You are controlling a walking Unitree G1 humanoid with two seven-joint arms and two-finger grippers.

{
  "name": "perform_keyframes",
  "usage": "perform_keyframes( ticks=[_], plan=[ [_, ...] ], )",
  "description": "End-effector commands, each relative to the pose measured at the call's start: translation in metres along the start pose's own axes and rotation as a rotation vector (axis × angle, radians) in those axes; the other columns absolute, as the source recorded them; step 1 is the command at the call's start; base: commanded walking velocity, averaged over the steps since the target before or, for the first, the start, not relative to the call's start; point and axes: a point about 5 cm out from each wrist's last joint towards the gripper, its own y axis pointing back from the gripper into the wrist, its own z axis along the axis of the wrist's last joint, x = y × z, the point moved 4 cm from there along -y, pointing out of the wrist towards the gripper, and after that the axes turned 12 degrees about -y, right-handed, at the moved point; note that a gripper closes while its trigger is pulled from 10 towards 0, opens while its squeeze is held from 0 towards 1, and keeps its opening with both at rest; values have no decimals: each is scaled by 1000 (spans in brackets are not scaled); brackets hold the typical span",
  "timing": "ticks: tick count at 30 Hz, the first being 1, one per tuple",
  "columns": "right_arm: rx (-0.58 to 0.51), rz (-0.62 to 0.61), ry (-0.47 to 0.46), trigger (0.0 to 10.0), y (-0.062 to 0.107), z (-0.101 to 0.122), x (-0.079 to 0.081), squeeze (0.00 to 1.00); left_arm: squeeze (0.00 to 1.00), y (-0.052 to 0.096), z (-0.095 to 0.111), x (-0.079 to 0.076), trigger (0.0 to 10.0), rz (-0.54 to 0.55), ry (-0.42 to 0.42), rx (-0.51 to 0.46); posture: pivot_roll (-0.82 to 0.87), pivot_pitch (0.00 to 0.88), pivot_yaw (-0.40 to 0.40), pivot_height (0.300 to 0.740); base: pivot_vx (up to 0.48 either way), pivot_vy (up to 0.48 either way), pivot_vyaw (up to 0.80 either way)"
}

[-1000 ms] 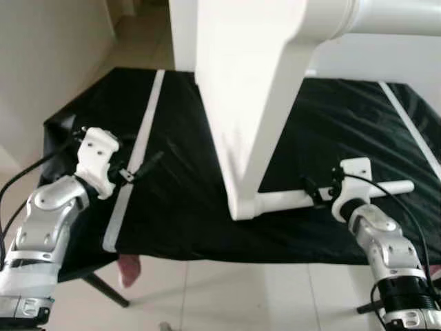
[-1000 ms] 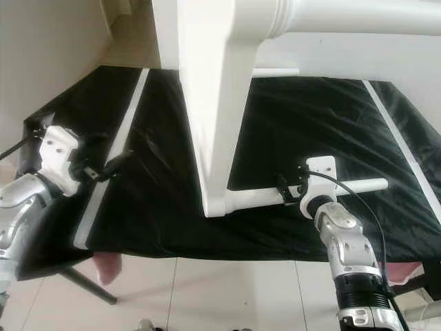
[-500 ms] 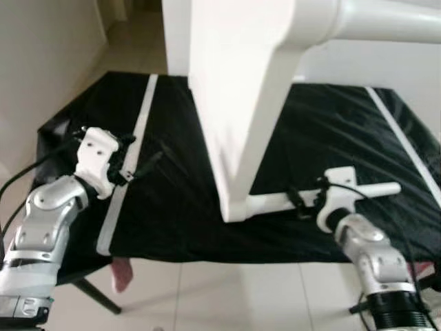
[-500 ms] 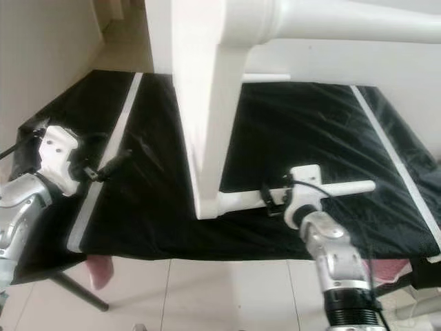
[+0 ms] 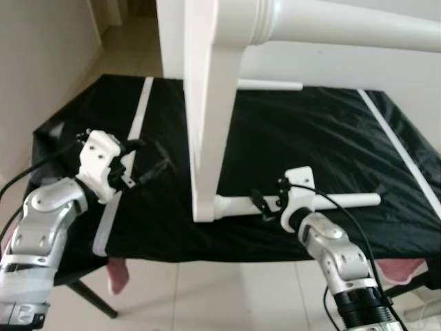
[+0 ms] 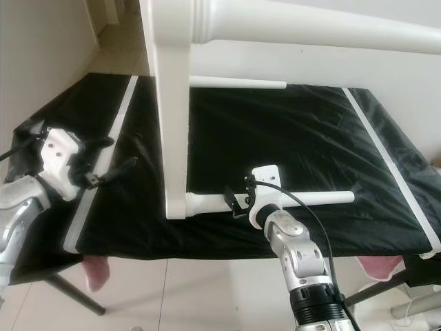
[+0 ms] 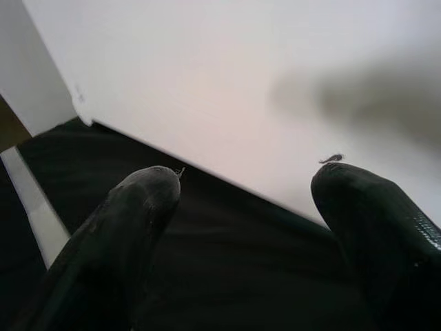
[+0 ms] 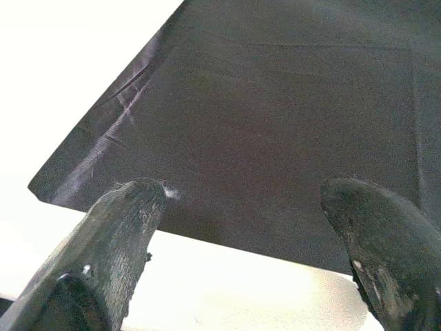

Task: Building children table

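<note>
The white children table (image 5: 207, 131) stands tipped on the black-covered desk (image 5: 324, 138). The right pincer (image 5: 265, 202) sits at its lower rail (image 5: 344, 201), fingers spread. The left pincer (image 5: 148, 162) hovers beside the table, open and empty.

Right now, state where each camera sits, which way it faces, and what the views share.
Left eye view: on the head, looking forward and down at the white table frame on the black cloth; both arms show, left tool, right tool.
Right eye view: beside it, same scene.
Left wrist view: along the open left tool's fingers toward a white panel.
Right wrist view: along the open right tool's fingers over the cloth.
Shared: frame and cloth.
</note>
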Motion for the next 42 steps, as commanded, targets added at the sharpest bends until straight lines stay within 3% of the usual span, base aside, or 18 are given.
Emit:
perform_keyframes(
  ticks=[1,8,15,20,22,30,34,39,42],
  plan=[
    [92,-9,-4,10000,3,-25,-1,0,0,6,-3,2,10000,-10,0,27,47,53,-70,740,0,0,0],
    [79,17,-32,10000,-3,-27,14,0,0,15,-2,3,10000,-44,10,44,54,57,-70,740,0,0,0],
    [86,51,-73,10000,-4,-36,28,0,0,23,3,-20,10000,-127,26,37,73,71,-69,740,0,0,0],
    [63,76,-78,10000,-5,-35,35,0,0,24,5,-20,10000,-87,56,24,80,74,-74,740,0,0,0],
    [56,78,-85,10000,-6,-33,35,0,0,25,6,-20,10000,-80,61,25,80,75,-74,740,0,0,0],
    [-72,35,-61,10000,-4,-6,14,0,0,52,10,-29,10000,-59,170,7,83,86,-77,740,0,0,0],
    [-155,26,-86,10000,-2,9,9,0,0,65,19,-47,10000,-129,233,-21,92,93,-89,740,0,0,0],
    [-212,34,-99,10000,-2,19,10,0,0,63,26,-65,10000,-183,239,-25,102,92,-95,740,0,0,0],
    [-245,33,-101,10000,-2,24,10,0,0,57,28,-87,10000,-238,249,-18,110,86,-98,740,0,0,0]
  ],
)
